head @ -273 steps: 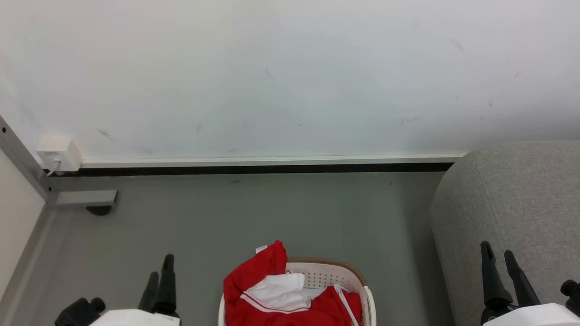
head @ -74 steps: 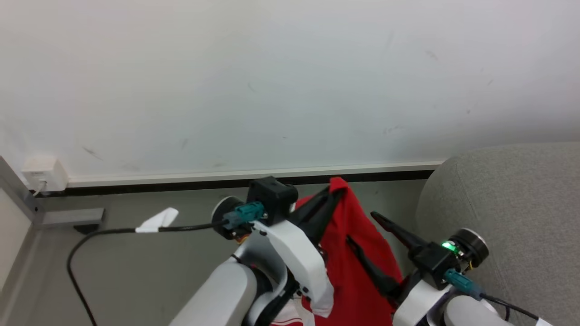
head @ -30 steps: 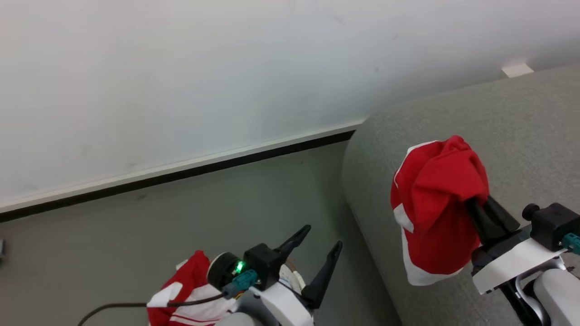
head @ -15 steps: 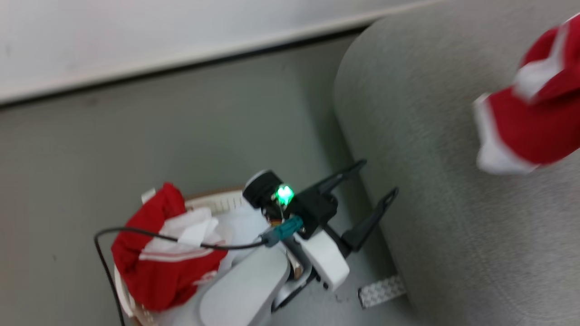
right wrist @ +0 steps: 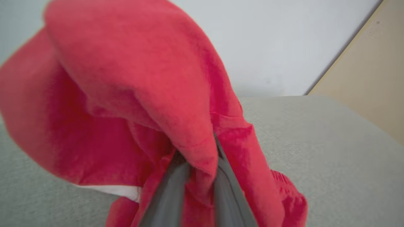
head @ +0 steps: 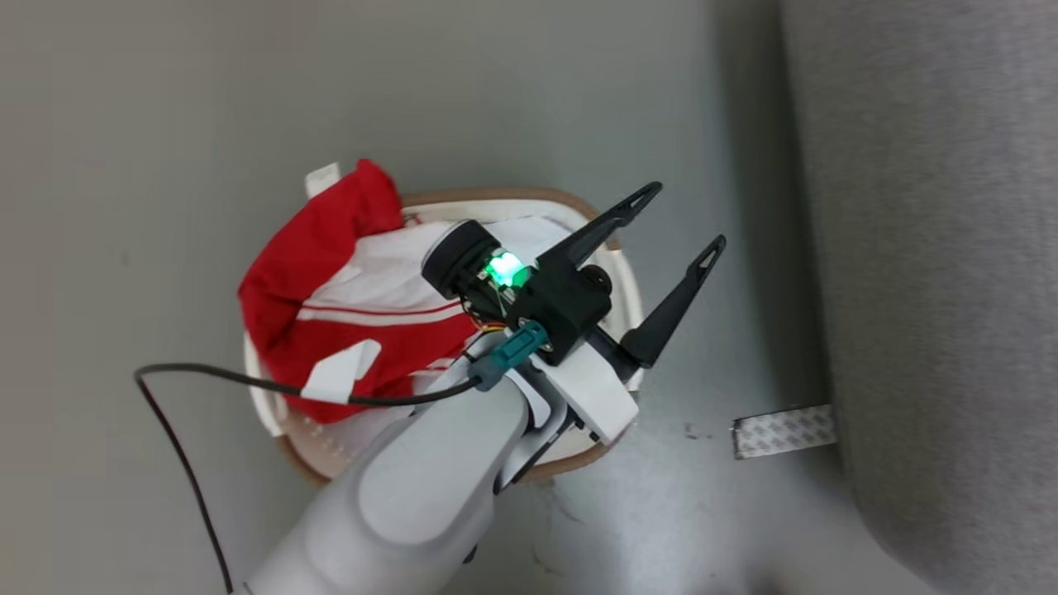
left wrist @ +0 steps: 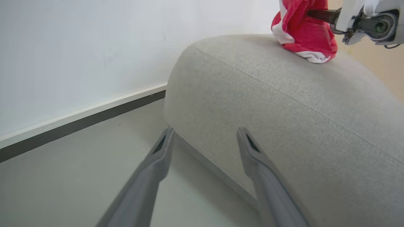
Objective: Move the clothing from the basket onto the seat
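Where the grey floor [head: 165,124] meets the white wall [left wrist: 79,47], one dark skirting strip [left wrist: 79,126] runs along the join.

One seat [left wrist: 284,110] is present. It is light grey woven fabric with rounded edges, stands on the floor, and is far the largest item.

One basket [head: 496,196], oval and white with a brown rim, sits on the floor near the seat's side, apart from it.

Clothing counted: two red-and-white pieces.
- The first garment [head: 314,248] lies heaped in the basket and spills over the rim on the side away from the seat.
- The second garment [left wrist: 303,34] rests bunched on top of the seat.

The left jaws stand wide open and empty. In the head view they lie over the basket's seat-side edge.

The right jaws are nearly closed, with a fold of the second garment between them.

One patterned tape strip [head: 783,430] lies on the floor, its end at the seat's base.
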You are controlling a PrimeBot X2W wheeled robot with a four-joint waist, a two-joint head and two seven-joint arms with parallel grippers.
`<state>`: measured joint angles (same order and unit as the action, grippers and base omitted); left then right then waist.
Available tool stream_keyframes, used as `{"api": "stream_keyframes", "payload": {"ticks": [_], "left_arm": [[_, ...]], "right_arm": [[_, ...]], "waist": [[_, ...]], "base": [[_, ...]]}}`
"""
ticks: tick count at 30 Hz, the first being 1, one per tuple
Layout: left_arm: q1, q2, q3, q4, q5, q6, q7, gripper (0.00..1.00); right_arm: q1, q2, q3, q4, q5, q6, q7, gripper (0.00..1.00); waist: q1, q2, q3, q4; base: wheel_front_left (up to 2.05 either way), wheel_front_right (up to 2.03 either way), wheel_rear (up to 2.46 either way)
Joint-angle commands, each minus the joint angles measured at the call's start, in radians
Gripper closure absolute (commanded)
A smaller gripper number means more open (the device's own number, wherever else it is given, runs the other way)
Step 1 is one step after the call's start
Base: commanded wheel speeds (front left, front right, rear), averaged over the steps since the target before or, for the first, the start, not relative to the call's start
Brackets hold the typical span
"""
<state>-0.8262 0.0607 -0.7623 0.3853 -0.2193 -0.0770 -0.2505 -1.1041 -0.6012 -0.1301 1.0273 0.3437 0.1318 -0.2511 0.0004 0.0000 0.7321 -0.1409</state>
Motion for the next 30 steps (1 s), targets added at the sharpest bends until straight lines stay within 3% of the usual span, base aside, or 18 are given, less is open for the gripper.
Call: {"api": "stream_keyframes", "payload": {"ticks": [1,5,14,24,30], "left_arm": [[0.0,0.008,0.003,0.006,-0.005,0.004,-0.006,0.0],[0.035,0.029,0.027,0.02,-0.019,0.016,-0.014,0.0],[0.191,0.092,0.13,-0.018,-0.048,0.064,-0.014,0.0],[0.449,0.101,0.305,-0.088,-0.04,0.097,-0.014,0.0],[0.591,0.08,0.417,-0.108,-0.019,0.089,-0.014,0.0]], "right_arm": [[-0.002,0.019,0.0,0.017,-0.028,-0.002,-0.006,0.0],[0.037,0.069,-0.025,0.023,-0.086,-0.002,-0.014,0.0],[0.318,0.226,-0.053,-0.302,-0.177,-0.002,-0.014,0.0],[0.636,0.355,0.045,-0.603,-0.18,-0.002,-0.013,0.0],[0.79,0.405,0.112,-0.676,-0.179,-0.002,-0.013,0.0]], "waist": [[-0.0004,0.0,0.023,0.034],[-0.0004,0.0,-0.031,0.011],[-0.0004,0.0,-0.241,-0.03],[-0.0004,0.0,-0.497,0.023],[-0.0004,0.0,-0.614,0.073]], "base": [[0.0,0.0,0.0],[0.0,0.0,0.0],[0.0,0.0,0.0],[0.0,0.0,0.0],[0.0,0.0,0.0]]}}
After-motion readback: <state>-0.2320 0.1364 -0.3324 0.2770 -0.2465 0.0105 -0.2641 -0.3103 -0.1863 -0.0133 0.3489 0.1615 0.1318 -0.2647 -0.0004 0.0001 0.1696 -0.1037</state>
